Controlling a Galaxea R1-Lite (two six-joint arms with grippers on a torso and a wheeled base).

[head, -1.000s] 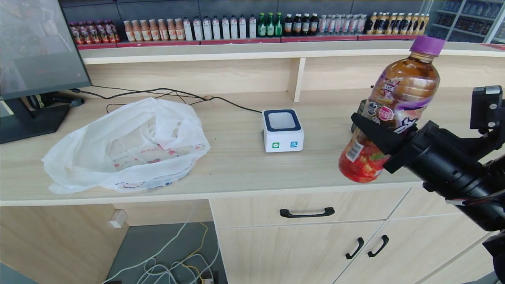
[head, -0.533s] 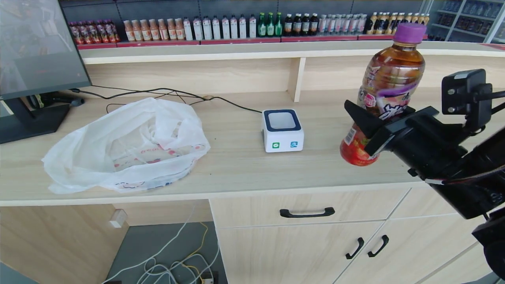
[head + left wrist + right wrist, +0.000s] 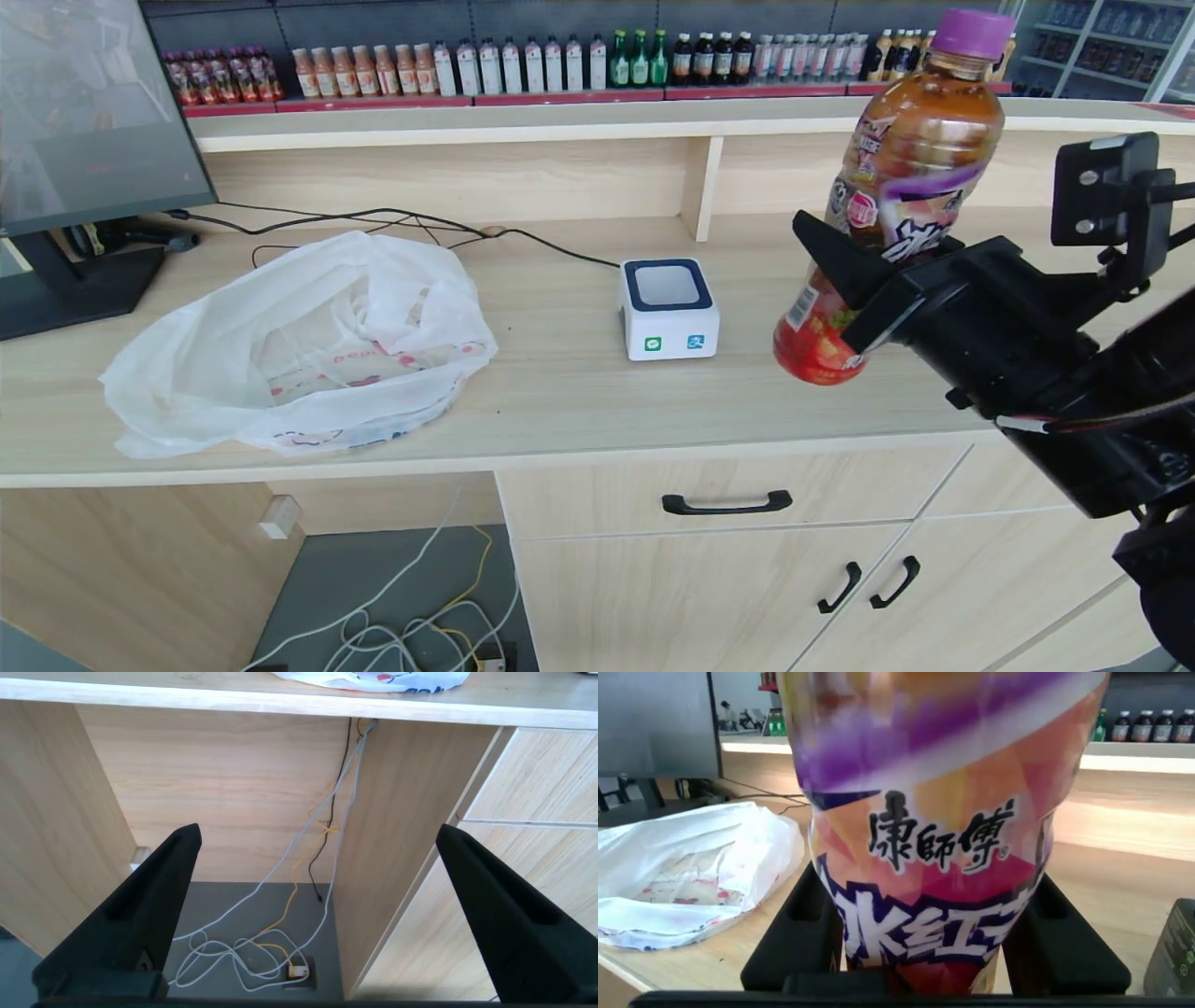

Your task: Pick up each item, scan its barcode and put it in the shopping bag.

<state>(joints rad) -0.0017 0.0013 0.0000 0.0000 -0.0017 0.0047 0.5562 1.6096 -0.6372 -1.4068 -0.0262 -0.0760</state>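
Right of the scanner [image 3: 668, 308], above the table [image 3: 579, 392], the right gripper [image 3: 864, 280] clamps a tea bottle [image 3: 910, 159], slightly tilted, purple cap up. Shopping bag [image 3: 308, 345] lies left of the scanner. Left gripper [image 3: 318, 840] sits below the table edge, jaws wide apart.

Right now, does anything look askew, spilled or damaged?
Nothing spilled or damaged. The bottle leans in the right gripper, held up right of the scanner, cap on. The bag lies open on the counter.
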